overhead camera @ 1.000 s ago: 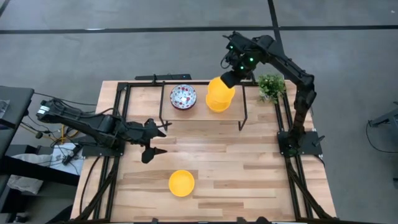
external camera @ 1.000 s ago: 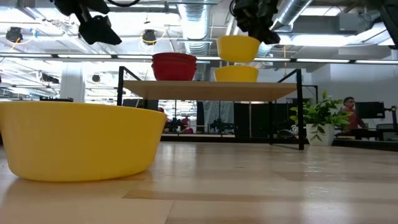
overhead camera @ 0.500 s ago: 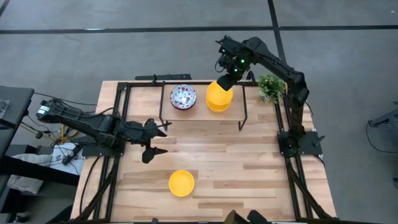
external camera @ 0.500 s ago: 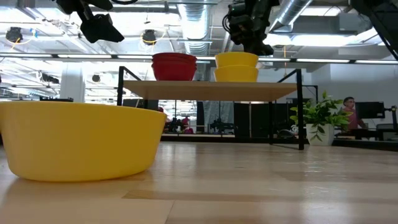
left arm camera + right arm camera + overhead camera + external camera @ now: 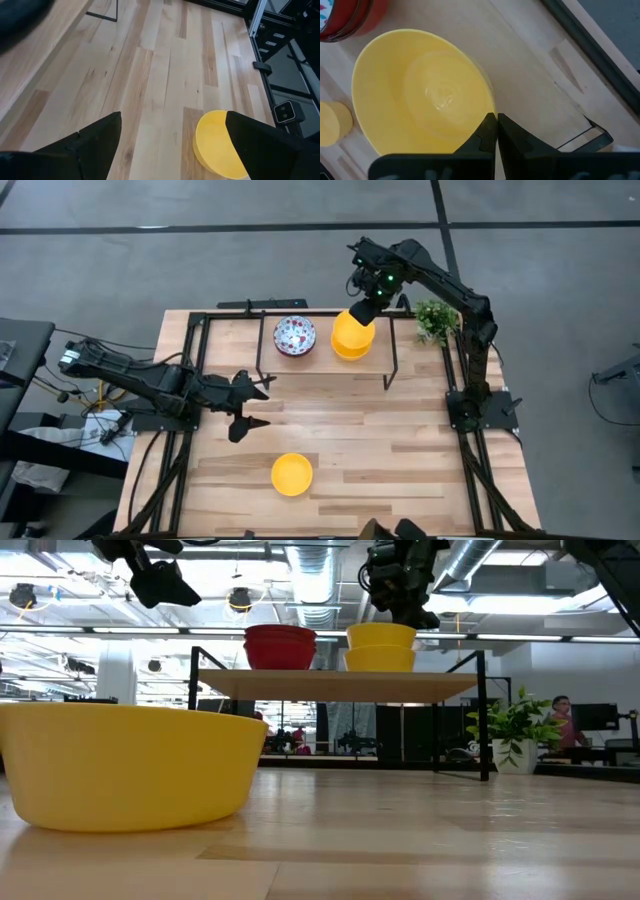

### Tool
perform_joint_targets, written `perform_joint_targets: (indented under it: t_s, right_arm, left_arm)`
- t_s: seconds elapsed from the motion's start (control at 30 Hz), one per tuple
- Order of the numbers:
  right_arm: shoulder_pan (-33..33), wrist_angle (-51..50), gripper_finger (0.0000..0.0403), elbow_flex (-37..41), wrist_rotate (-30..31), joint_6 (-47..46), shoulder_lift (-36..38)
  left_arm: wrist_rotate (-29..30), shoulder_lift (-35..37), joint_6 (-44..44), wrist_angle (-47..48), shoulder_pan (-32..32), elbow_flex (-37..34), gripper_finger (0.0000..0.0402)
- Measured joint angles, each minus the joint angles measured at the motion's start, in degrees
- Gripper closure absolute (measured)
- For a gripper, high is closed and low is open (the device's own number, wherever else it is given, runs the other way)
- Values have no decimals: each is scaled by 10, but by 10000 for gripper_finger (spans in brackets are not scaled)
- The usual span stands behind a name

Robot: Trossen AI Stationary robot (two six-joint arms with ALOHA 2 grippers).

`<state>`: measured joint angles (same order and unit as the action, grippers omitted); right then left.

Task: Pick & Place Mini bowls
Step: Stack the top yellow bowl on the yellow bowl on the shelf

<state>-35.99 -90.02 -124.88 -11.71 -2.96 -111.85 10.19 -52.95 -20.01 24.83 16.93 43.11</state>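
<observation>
Right gripper (image 5: 496, 131) pinches the rim of the top yellow bowl (image 5: 351, 336), seating it in its twin on the shelf (image 5: 335, 686) so they nest; left gripper (image 5: 170, 135) hangs wide open above the last yellow bowl (image 5: 218, 145), seemingly next.

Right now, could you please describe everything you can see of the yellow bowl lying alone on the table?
The lone yellow bowl is small, round, plain and glossy. It stands upright, mouth up and empty, on the pale wooden table near its front edge, apart from the shelf. Nothing touches it; the left hand hovers open, farther back and above it.
</observation>
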Motion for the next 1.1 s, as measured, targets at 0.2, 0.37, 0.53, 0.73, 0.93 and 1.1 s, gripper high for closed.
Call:
perform_joint_targets:
  t_s: [0.2, 0.37, 0.53, 0.73, 0.93, 1.1]
  right_arm:
    - [11, 0, 403, 0, -1, 0, 0]
    - [19, 0, 403, 16, 10, 0, 0]
    - [20, -1, 403, 43, 16, 13, 0]
    - [22, 3, 403, 42, 28, 15, 0]
    - [22, 2, 403, 42, 26, 19, 2]
    - [22, 2, 403, 42, 10, 26, 2]
  left_arm:
    - [0, 0, 0, -3, 0, 0, 46]
    - [0, 0, 0, -5, 0, 0, 46]
    - [0, 0, 0, -5, 0, 0, 46]
    - [0, 0, 0, -5, 0, 0, 46]
    - [0, 0, 0, -9, 0, 1, 46]
    - [0, 0, 0, -9, 0, 1, 46]
